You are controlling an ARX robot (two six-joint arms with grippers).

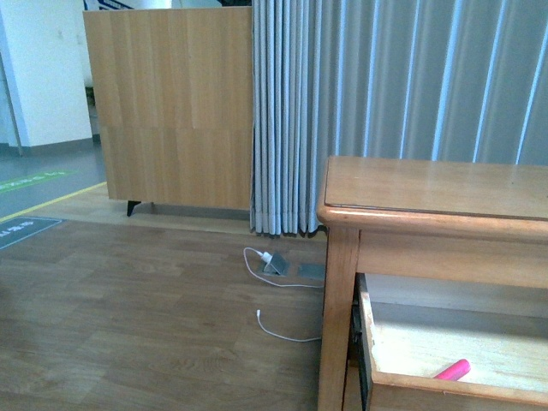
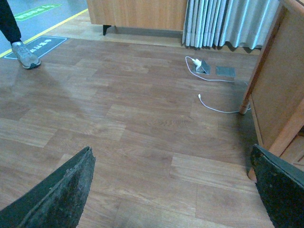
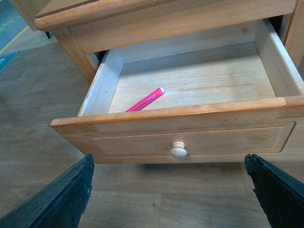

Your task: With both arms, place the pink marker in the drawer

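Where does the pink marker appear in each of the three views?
Front view: lower right, pink marker lying in the open drawer.
Left wrist view: not in it.
Right wrist view: the marker in the drawer, behind its front panel.
Shared landmark: the wooden table.

My right pincer (image 3: 167,187) has rough, matt black pads (image 3: 61,199); the drawer (image 3: 190,113) is smooth, pale wood; the pink marker (image 3: 146,99) looks glossy plastic.

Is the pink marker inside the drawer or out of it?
Inside. The pink marker lies on the wooden floor of the open drawer, just behind its front panel.
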